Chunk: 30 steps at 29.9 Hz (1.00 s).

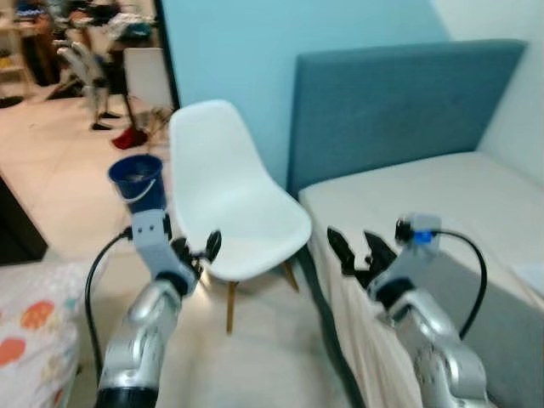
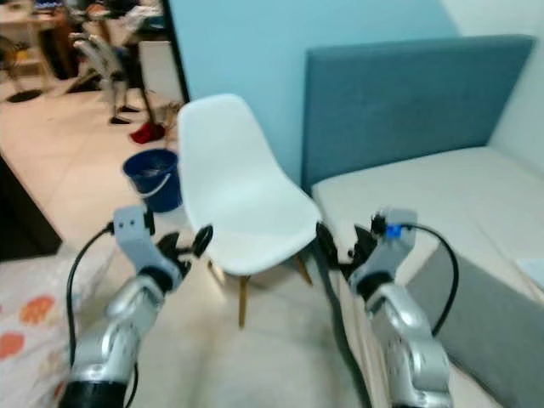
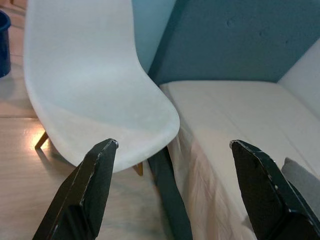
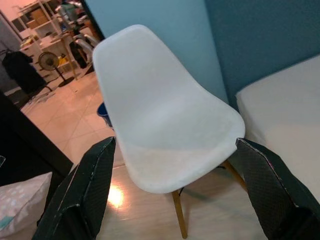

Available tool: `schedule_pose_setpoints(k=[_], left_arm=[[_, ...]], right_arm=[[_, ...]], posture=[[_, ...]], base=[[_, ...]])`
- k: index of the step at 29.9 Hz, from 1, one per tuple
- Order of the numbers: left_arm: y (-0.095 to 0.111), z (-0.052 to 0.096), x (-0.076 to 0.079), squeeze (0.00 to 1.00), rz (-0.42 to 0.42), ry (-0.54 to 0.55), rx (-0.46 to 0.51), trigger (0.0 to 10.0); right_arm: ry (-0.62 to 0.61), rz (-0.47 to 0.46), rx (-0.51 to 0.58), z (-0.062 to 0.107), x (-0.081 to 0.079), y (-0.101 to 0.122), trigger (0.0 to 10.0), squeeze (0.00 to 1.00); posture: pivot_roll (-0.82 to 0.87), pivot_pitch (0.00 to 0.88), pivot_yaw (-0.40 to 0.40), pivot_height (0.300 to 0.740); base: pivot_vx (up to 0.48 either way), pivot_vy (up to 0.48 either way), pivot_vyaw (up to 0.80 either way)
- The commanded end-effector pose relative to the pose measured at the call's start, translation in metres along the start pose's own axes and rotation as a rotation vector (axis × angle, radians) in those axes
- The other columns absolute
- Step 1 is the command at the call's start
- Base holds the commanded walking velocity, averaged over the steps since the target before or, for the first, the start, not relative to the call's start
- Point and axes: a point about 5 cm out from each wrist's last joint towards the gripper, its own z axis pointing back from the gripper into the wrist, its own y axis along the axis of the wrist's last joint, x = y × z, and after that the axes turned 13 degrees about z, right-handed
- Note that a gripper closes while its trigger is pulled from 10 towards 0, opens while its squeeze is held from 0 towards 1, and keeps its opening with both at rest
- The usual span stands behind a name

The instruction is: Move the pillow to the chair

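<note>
White moulded plastic forms the chair [image 1: 234, 200], which stands on slim wooden legs directly ahead of the robot, its seat bare. It sits between a dark blue bucket [image 1: 136, 178] on the tiled floor to the left and the bed [image 1: 425, 204] with its teal upholstered headboard [image 1: 399, 102] to the right; the seat edge lies just beside the corner of the mattress.

Both arms are raised toward the chair. The left gripper [image 1: 194, 251] hovers near the front left edge of the seat, fingers spread and holding nothing. The right gripper [image 1: 357, 251] hovers over the near corner of the bed, just right of the seat, fingers likewise parted and empty. The right wrist view looks between its own two black fingers [image 3: 90, 185] onto the bare seat, the left one onto the seat's edge and the side of the mattress.

The pillow [image 1: 34, 327], grey, lies on the bed at the lower right of the head views, low and beside the right arm, below the right gripper. Its corner also shows in the left wrist view, on the bed at the right edge. Too little of it shows to judge its long axis.

Judgement: the right arm is the nearer, but both grippers point away from the pillow, so the coming move calls for turning right and down toward it before any grasp.
</note>
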Motion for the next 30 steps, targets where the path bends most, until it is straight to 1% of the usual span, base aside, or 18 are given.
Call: schedule_pose_setpoints(k=[1,9,11,15,22,26,29,30], left_arm=[[-0.0019,0.0007,-0.0029,0.00,0.001,0.008,-0.012,10.0],[-0.0017,-0.0012,-0.0008,0.00,-0.014,0.004,-0.024,10.0],[-0.0018,-0.0015,-0.0014,0.00,-0.007,0.005,-0.031,10.0],[-0.0017,-0.0017,-0.0044,0.00,0.041,0.008,-0.039,10.0],[-0.0003,-0.0018,-0.0050,0.00,0.049,0.004,-0.030,10.0],[0.0001,-0.0021,-0.0046,0.00,0.045,0.006,-0.026,10.0],[-0.0002,-0.0026,-0.0045,0.00,0.042,0.008,-0.027,10.0],[-0.0004,-0.0030,-0.0040,0.00,0.034,0.008,-0.027,10.0]], right_arm=[[-0.003,-0.014,-0.006,0.0004,0.0011,-0.0017,10.0,0.00],[-0.013,-0.032,-0.002,0.0022,0.0025,-0.0012,10.0,0.00],[-0.014,-0.038,0.001,0.0024,0.0024,-0.0010,10.0,0.00],[-0.017,-0.052,0.004,0.0023,0.0024,-0.0008,10.0,0.00],[-0.017,-0.057,0.006,0.0012,0.0022,0.0002,10.0,0.00],[-0.018,-0.061,0.004,0.0004,0.0028,-0.0001,10.0,0.00],[-0.020,-0.064,0.004,0.0004,0.0036,0.0001,10.0,0.00],[-0.021,-0.065,0.004,0.0006,0.0042,0.0003,10.0,0.00]], posture=[[-0.11,0.003,0.041,0.740],[-0.12,0.011,0.052,0.740],[-0.11,0.013,0.051,0.740],[-0.11,0.013,0.051,0.740],[-0.11,0.019,0.050,0.740],[-0.11,0.019,0.047,0.740],[-0.11,0.021,0.045,0.740],[-0.11,0.022,0.045,0.740]], base=[[0.000,0.000,-0.80],[0.000,0.000,-0.80],[0.000,0.000,-0.80],[0.000,0.000,-0.80],[0.000,0.000,-0.80],[0.000,0.000,0.00],[0.000,0.000,-0.80],[0.000,0.000,0.00]])
